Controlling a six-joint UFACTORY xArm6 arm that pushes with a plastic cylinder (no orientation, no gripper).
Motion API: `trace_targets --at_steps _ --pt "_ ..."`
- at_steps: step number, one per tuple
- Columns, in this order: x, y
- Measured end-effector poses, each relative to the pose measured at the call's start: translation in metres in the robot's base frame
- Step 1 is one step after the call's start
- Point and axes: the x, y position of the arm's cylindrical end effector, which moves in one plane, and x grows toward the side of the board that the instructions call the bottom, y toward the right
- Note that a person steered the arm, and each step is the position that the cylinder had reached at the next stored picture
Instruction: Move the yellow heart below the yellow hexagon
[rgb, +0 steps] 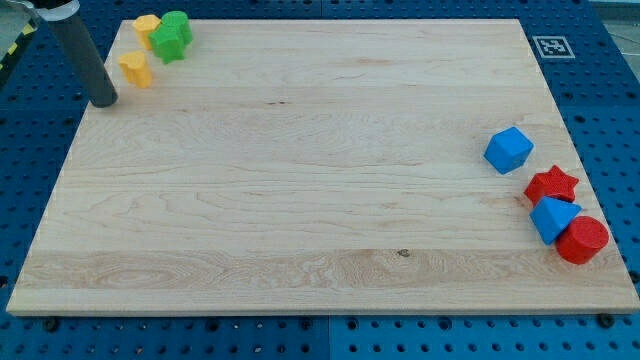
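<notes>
Rod-ended, jawless, my tip (104, 100) rests just left-below the yellow heart block (135, 69), itself below the yellow hexagon block (147, 28).

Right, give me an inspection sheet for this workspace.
Surface: wooden board, bare in the middle.
Job's things: yellow heart below yellow hexagon, top left.
Clutter: green star and green block beside the hexagon; blue cube, red star, blue block, red cylinder at the right edge.
Grippers: none; my tip sits left of the heart, apart.
Cables: nothing seen.
Surroundings: blue pegboard table, marker tag.
</notes>
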Motion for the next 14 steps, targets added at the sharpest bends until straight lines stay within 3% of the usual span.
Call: trace_targets --at_steps 3,11,13,14 --pt "-0.022 0.032" --pt "-0.07 0.016" --pt "-0.071 0.016" --pt "-0.049 0.023"
